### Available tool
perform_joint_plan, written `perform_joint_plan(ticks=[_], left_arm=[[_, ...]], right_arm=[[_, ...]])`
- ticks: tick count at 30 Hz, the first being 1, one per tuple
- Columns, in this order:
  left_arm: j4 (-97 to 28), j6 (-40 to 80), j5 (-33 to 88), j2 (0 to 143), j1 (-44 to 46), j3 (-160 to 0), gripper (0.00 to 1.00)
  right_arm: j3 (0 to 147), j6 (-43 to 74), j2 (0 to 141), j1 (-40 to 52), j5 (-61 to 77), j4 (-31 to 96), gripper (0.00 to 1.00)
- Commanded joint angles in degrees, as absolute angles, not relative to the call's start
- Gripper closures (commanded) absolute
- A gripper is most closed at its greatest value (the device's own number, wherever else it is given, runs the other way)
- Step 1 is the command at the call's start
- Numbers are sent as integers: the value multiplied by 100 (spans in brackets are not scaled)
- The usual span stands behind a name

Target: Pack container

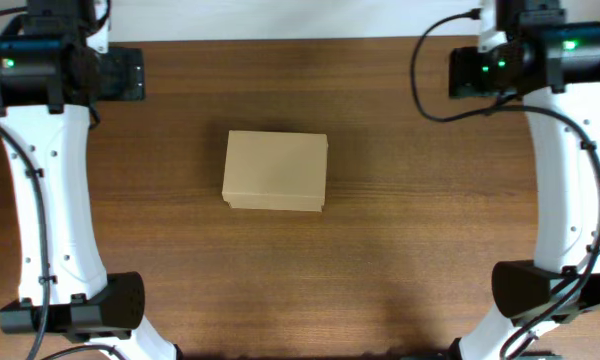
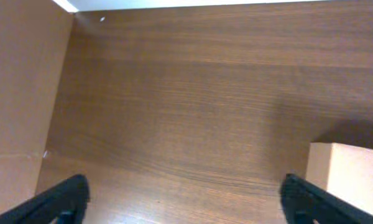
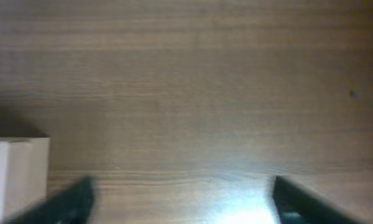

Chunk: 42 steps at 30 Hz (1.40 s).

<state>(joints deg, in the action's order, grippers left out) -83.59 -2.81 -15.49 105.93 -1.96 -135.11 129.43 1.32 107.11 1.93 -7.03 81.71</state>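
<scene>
Brown cardboard sits square in the middle of my overhead view: the box point(image 1: 276, 172) rests closed on the wooden worktop point(image 1: 400, 270), bare wood all round it. My left pincer point(image 2: 186, 208) hangs above the wood towards the far left corner, its fingers point(image 2: 65, 199) spread wide with nothing between them. One corner of the box shows at the lower right of that camera. My right pincer point(image 3: 183, 208) is spread wide too and empty, and the box edge sits at the lower left of its view.
</scene>
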Motion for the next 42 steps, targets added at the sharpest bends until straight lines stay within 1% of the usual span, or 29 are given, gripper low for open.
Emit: perform_joint_plan(ticks=[1, 25, 28, 30, 33, 34, 38, 42], left_arm=[[-8501, -333, -1632, 10626, -292, -13493, 0], [-8578, -331, -1629, 10626, -279, -13493, 0], [-8578, -333, -1632, 10626, -279, -13493, 0], [-8578, -331, -1629, 10626, -279, -13493, 0], [-8578, -331, -1629, 10626, -279, -13493, 0], [-8578, -331, -1629, 10626, -279, -13493, 0], [-8578, -331, -1629, 10626, -279, -13493, 0], [-8576, -331, -1629, 10626, -279, -13493, 0]], right_arm=[[12943, 152, 10709, 43, -602, 8274, 1], [12943, 150, 10713, 36, -624, 8447, 1], [12936, 196, 10514, 49, -375, 8541, 1], [12794, 198, 10217, 69, -148, 8333, 1], [12219, 198, 9603, 69, 213, 7459, 1], [11723, 198, 9192, 69, 399, 6838, 1], [9950, 198, 7859, 69, 781, 5310, 1], [8208, 198, 6477, 69, 906, 4536, 1]])
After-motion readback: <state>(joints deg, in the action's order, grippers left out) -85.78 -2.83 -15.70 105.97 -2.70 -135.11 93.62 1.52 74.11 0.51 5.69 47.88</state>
